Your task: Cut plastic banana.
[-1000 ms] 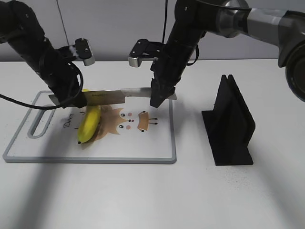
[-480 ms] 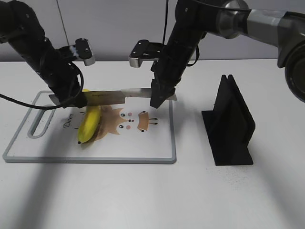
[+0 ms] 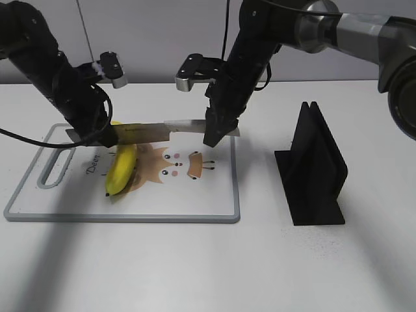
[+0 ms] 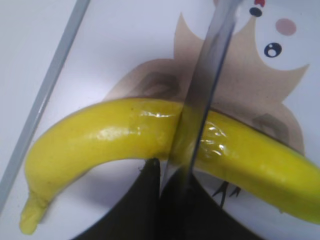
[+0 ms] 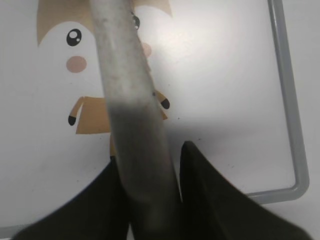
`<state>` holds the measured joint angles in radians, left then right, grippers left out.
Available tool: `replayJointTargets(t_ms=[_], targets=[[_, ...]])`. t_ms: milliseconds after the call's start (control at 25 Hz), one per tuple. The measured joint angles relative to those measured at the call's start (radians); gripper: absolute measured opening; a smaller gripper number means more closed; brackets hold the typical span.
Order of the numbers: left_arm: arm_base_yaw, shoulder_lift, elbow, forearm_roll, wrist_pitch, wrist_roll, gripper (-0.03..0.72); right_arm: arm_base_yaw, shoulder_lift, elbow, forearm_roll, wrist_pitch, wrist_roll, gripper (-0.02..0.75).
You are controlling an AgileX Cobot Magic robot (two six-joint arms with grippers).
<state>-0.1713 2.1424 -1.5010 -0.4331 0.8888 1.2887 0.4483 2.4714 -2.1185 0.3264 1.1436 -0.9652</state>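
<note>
The plastic banana (image 3: 122, 168) lies whole on the white cutting board (image 3: 195, 201), left of the printed cartoon animal. A knife (image 3: 149, 131) is held level across the banana's far part. My left gripper (image 3: 91, 136) is shut on the blade's left end. My right gripper (image 3: 214, 136) is shut on the knife's grey right end. In the left wrist view the blade (image 4: 207, 75) crosses the banana (image 4: 100, 140) near its middle, just beyond my jaws (image 4: 167, 175). I cannot tell whether the blade touches it. In the right wrist view the grey knife end (image 5: 130, 100) runs between my jaws (image 5: 150, 160).
A black slotted knife stand (image 3: 315, 169) stands on the white table to the right of the board. The board has a grey rim (image 5: 287, 100) and a handle slot (image 3: 53, 170) at its left end.
The left arm has shifted very slightly. The knife, the banana and the right arm stay where they were.
</note>
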Motion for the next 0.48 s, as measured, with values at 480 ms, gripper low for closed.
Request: replayJointTargets(t_ms=[480], targets=[[0.017,0.005,0.000,-0.038,0.009,0.006,0.047,0.000,0.000,-0.001,0.003,-0.013,0.000,0.245]])
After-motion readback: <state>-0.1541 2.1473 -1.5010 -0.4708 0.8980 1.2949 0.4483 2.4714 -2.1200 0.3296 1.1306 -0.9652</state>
